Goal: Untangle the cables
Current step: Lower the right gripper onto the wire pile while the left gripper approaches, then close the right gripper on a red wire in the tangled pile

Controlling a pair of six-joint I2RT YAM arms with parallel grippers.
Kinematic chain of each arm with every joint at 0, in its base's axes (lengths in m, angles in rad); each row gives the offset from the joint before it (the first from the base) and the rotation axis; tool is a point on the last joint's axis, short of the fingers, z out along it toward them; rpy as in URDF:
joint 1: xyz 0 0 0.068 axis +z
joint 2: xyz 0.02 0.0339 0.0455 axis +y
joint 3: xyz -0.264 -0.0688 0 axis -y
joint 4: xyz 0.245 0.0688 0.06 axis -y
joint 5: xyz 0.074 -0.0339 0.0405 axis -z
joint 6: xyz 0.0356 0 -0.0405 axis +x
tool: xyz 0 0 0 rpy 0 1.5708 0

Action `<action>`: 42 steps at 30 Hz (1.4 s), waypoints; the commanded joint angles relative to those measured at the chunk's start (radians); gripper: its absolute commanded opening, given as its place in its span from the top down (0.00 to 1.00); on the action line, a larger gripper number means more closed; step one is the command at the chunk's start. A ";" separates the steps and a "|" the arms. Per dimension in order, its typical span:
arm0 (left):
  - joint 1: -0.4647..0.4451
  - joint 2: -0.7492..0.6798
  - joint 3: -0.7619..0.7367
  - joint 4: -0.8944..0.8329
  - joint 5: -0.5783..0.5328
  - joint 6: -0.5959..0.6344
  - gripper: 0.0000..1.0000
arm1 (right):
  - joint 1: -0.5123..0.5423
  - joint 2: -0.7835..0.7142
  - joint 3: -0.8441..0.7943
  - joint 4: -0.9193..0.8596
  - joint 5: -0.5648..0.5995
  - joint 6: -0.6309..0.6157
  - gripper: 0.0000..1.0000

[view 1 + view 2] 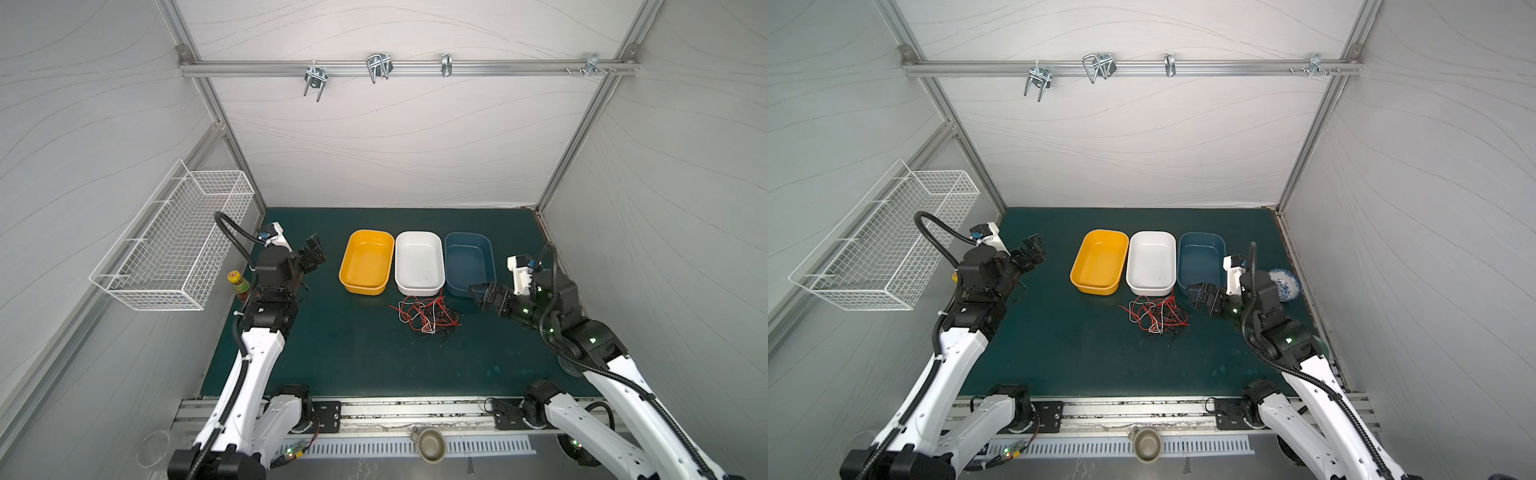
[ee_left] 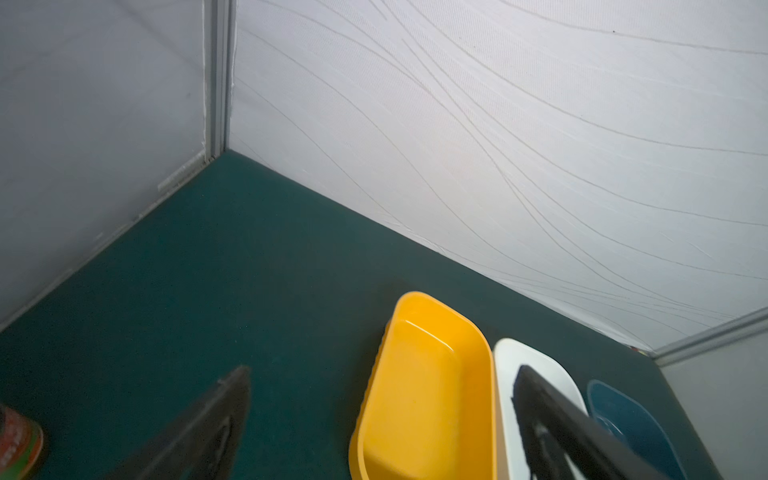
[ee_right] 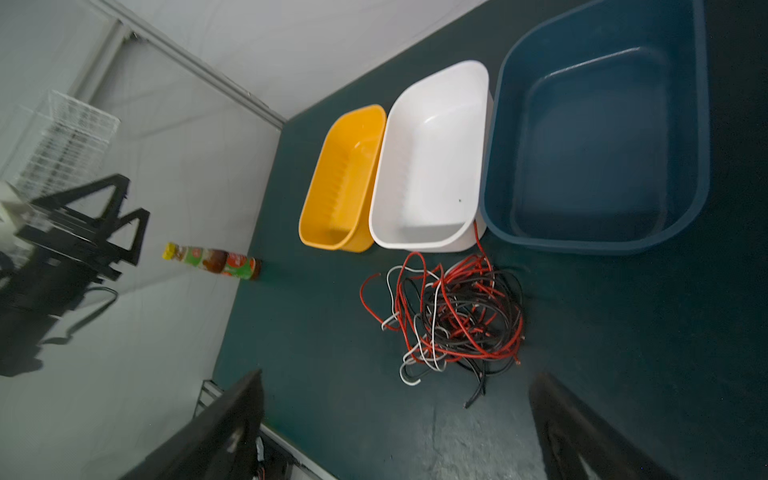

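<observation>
Red, black and white: found the cables (image 1: pixel 424 314) heaped on the mat (image 1: pixel 353 345) before the white tub (image 1: pixel 419 289), just inward of the right gripper (image 1: pixel 478 297), spread empty; left gripper (image 1: pixel 316 251) likewise, well apart.

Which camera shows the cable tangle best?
Right wrist view: the cables fill its middle, red, black and white strands distinct. In both top views the cables look small; the left wrist view misses them.
</observation>
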 commanded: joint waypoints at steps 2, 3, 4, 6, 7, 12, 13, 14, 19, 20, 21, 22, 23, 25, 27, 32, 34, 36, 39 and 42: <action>-0.010 -0.133 -0.083 -0.142 0.160 -0.257 0.00 | 0.133 0.042 -0.032 -0.050 0.182 -0.029 0.06; -0.013 -0.156 -0.102 -0.118 0.211 -0.249 0.00 | 0.155 0.058 -0.039 -0.044 0.201 -0.031 0.09; -0.018 -0.177 -0.108 -0.136 0.232 -0.253 0.00 | 0.177 0.079 -0.043 -0.037 0.220 -0.038 0.12; -0.025 -0.178 -0.088 -0.248 0.267 -0.264 0.00 | 0.217 0.124 -0.045 -0.023 0.252 -0.056 0.14; -0.025 -0.169 -0.074 -0.295 0.291 -0.246 0.00 | 0.227 0.141 -0.045 -0.015 0.259 -0.064 0.14; -0.070 -0.148 -0.072 -0.429 0.359 -0.190 0.00 | 0.277 0.291 -0.001 0.008 0.281 -0.099 0.24; -0.100 -0.153 -0.073 -0.450 0.320 -0.191 0.00 | 0.277 0.324 0.014 0.006 0.280 -0.103 0.26; -0.132 -0.159 -0.073 -0.465 0.299 -0.187 0.00 | 0.280 0.358 0.029 0.006 0.278 -0.108 0.29; -0.267 -0.153 -0.043 -0.524 0.175 -0.156 0.00 | 0.289 0.453 0.061 0.050 0.301 -0.154 0.38; -0.289 -0.140 -0.028 -0.540 0.145 -0.147 0.00 | 0.289 0.461 0.055 0.062 0.314 -0.159 0.38; -0.308 -0.126 -0.010 -0.561 0.113 -0.141 0.00 | 0.288 0.468 0.051 0.069 0.319 -0.165 0.39; -0.323 -0.109 0.008 -0.588 0.080 -0.139 0.00 | 0.290 0.475 0.050 0.067 0.335 -0.171 0.39; -0.335 -0.091 0.031 -0.622 0.049 -0.139 0.00 | 0.288 0.484 0.051 0.059 0.349 -0.176 0.41; -0.353 -0.053 0.076 -0.693 0.010 -0.141 0.00 | 0.288 0.494 0.044 0.069 0.336 -0.195 0.43; -0.372 -0.026 0.090 -0.729 -0.002 -0.140 0.00 | 0.287 0.508 0.040 0.071 0.327 -0.203 0.44; -0.397 -0.023 0.052 -0.751 0.022 -0.118 0.00 | 0.286 0.534 0.009 0.091 0.322 -0.237 0.52; -0.430 -0.030 0.048 -0.746 0.009 -0.112 0.00 | 0.281 0.545 0.001 0.109 0.320 -0.252 0.53; -0.436 -0.028 0.035 -0.725 0.015 -0.115 0.00 | 0.267 0.562 -0.001 0.129 0.302 -0.263 0.54; -0.436 -0.005 0.031 -0.722 0.021 -0.125 0.00 | 0.246 0.602 -0.001 0.162 0.277 -0.273 0.56; -0.436 0.024 0.037 -0.717 0.042 -0.121 0.00 | 0.219 0.652 0.006 0.191 0.233 -0.279 0.59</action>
